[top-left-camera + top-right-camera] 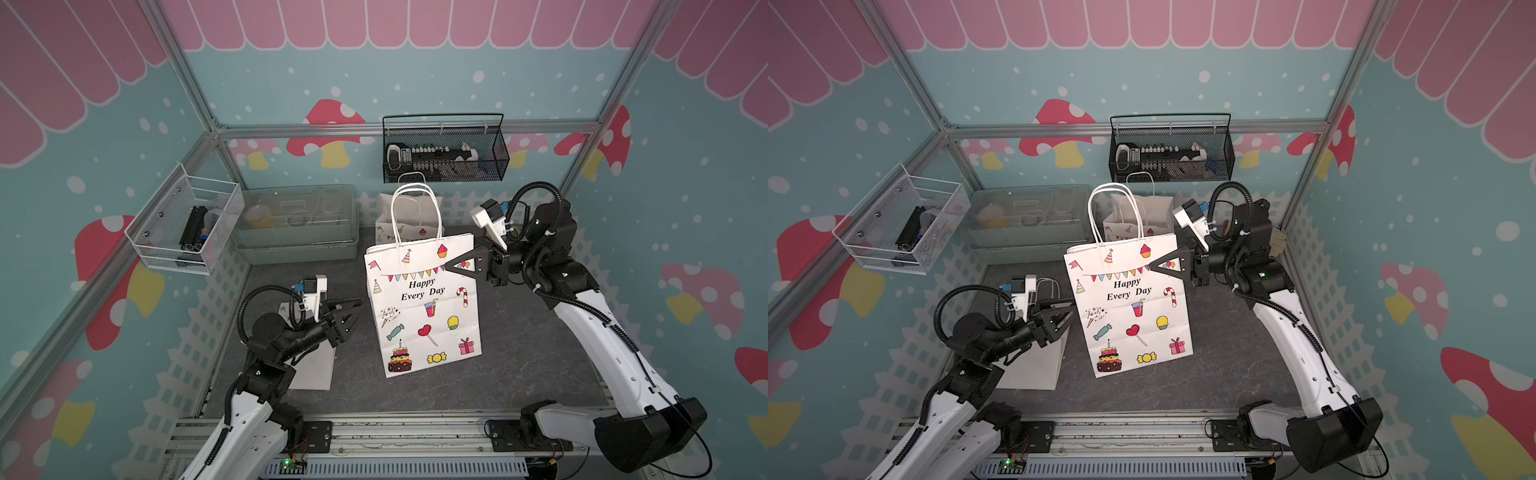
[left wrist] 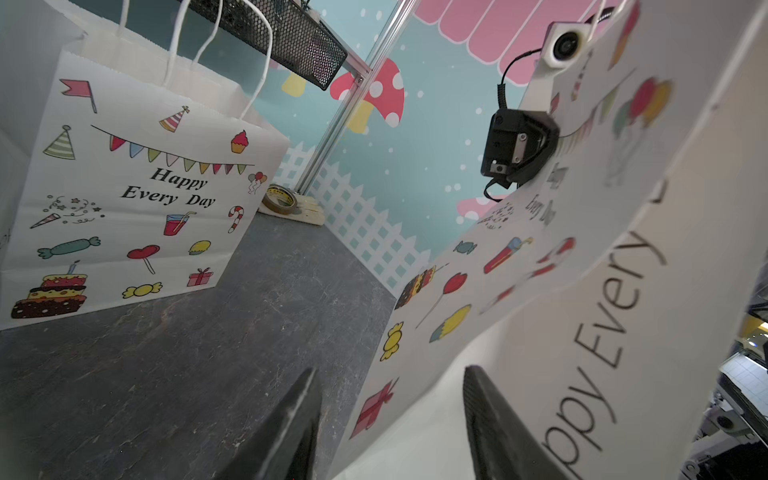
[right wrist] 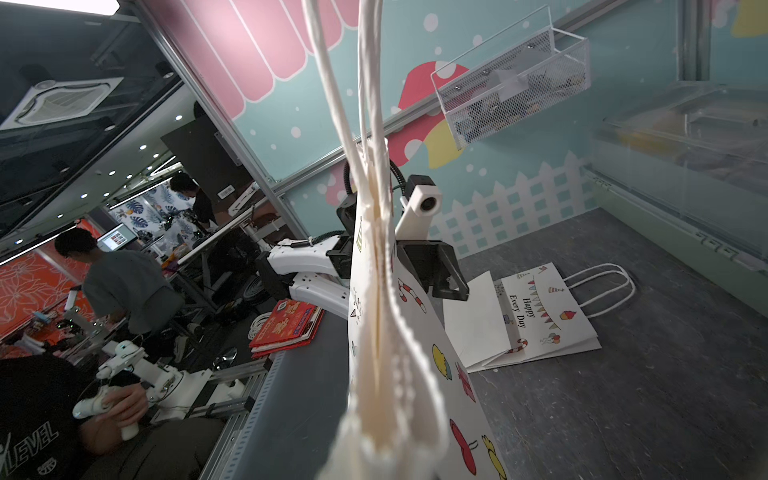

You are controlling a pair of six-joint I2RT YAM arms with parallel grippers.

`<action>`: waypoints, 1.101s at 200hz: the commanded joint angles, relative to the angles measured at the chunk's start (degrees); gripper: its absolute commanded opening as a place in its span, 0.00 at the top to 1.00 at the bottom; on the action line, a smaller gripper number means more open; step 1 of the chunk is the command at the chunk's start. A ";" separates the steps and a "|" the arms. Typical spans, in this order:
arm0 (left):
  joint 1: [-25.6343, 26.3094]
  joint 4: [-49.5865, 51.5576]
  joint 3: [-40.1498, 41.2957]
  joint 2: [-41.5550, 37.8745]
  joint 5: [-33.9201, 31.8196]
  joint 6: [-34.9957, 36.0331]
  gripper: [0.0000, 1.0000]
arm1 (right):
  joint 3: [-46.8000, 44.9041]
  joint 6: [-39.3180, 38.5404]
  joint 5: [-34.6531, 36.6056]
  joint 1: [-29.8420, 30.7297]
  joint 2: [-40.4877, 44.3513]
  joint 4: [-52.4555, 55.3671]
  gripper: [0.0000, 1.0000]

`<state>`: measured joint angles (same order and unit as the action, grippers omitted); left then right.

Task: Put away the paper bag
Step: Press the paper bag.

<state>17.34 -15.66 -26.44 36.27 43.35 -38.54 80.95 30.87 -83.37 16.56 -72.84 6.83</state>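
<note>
White shells, black joints on left arm (image 1: 245, 419) and right arm (image 1: 611, 332) — plus ribbed black cable loops (image 1: 266, 287), white wrist cameras (image 1: 318, 286).

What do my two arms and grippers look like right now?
The left arm and right arm have white shells, black joints and looping black ribbed cables. The left gripper and right gripper are black with tapered open-frame fingers, each topped by a white camera housing with a blue connector.

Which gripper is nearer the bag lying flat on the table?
Left. The left gripper hangs beside the flat bag; the right gripper is beyond the upright paper bag, shut on its top corner.
</note>
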 commanded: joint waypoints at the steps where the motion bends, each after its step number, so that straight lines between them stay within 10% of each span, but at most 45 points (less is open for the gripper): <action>1: 0.44 -9.13 0.94 0.93 1.73 -2.76 0.42 | 3.39 1.11 -6.06 -0.10 -1.46 -2.96 1.00; 80: 12.84 -10.39 -0.53 3.38 -2.05 3.72 0.31 | 4.81 -0.62 -8.02 -0.12 -2.55 0.16 1.00; 127: 18.01 -12.22 -2.84 7.94 -1.88 5.25 0.33 | 9.34 -15.31 -9.26 0.21 -1.90 18.36 1.00; 193: 22.41 -8.39 -5.31 9.25 -5.19 8.32 0.61 | 9.26 -16.90 -7.30 0.76 -1.73 21.06 1.00; 220: 22.38 -5.03 -6.06 8.04 -6.04 9.17 0.68 | 5.16 -5.37 -0.49 0.76 -0.77 10.06 1.00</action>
<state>39.53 -23.81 -30.15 45.60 39.83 -30.98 88.95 17.85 -86.63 16.93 -75.53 25.54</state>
